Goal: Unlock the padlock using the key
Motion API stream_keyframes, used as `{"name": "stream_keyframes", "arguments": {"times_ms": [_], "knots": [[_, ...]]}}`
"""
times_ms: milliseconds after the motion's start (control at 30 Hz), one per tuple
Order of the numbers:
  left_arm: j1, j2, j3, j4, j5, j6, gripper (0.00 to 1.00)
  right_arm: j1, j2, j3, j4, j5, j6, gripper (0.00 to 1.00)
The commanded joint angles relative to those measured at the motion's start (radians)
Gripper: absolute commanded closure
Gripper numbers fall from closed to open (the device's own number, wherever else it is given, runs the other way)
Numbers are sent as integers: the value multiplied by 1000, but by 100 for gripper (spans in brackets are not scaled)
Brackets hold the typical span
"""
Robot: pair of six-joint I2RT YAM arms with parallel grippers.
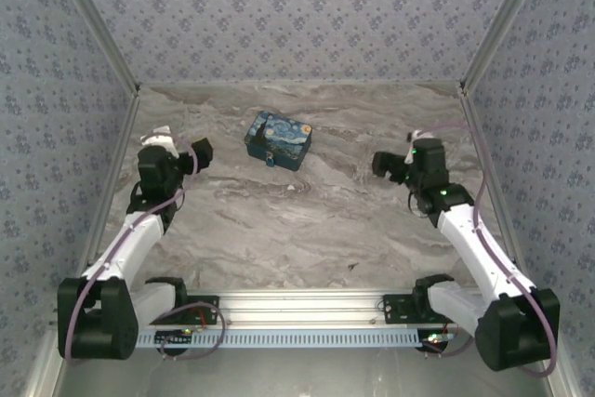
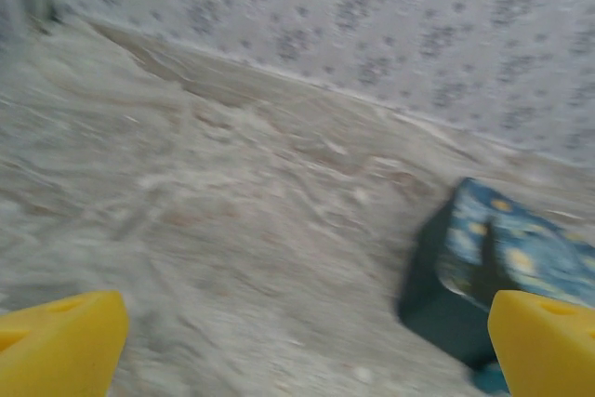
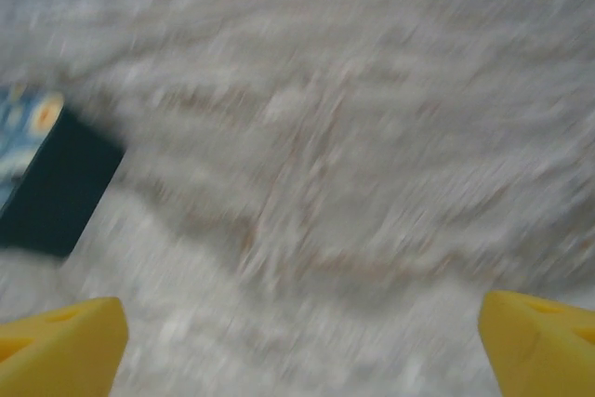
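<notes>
Marbled table (image 1: 307, 230) beneath wide-open left gripper (image 2: 305, 346)

We see a starry-night box (image 1: 279, 139) flat on the marbled worktop (image 1: 279, 230), w/ floral-papered walls (image 1: 297, 6) behind & either side of the box.

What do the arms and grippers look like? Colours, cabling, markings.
Left arm and right arm match: white link shells, black joint housings and bases, a mauve cable along each. The left gripper and right gripper have black bodies; the wrist views show yellow fingertips. A green light glows on the right arm. No markings legible.
</notes>
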Motion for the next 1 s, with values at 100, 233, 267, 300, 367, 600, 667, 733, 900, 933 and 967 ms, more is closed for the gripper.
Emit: {"name": "stream_keyframes", "arguments": {"times_ms": [100, 233, 267, 300, 367, 600, 667, 733, 900, 933, 967], "knots": [[-220, -58, 48, -242, 89, -172, 1, 310, -44, 14, -404, 41, 290, 15], [-340, -48, 12, -143, 56, -253, 1, 511, -11, 14, -507, 73, 410, 28], [-360, -39, 4, -111, 47, -271, 0, 558, 11, 14, -524, 73, 436, 31], [-374, -31, 2, -92, 38, -283, 0, 594, 34, 14, -539, 74, 457, 34], [-398, -11, 5, -55, 14, -295, 1, 666, 103, 21, -573, 88, 505, 39], [-414, 46, 54, -47, -6, -279, 1, 782, 358, 97, -578, 95, 533, 57], [-418, 51, 61, -47, -8, -279, 0, 798, 416, 112, -580, 86, 532, 62], [-418, 51, 60, -46, -13, -282, 0, 814, 459, 122, -578, 84, 536, 66], [-420, 49, 61, -51, -21, -284, 1, 835, 516, 129, -571, 72, 543, 67], [-420, 49, 63, -53, -22, -284, 0, 838, 524, 129, -570, 71, 545, 67], [-420, 49, 65, -54, -23, -282, 0, 840, 531, 130, -569, 69, 545, 68]]}}
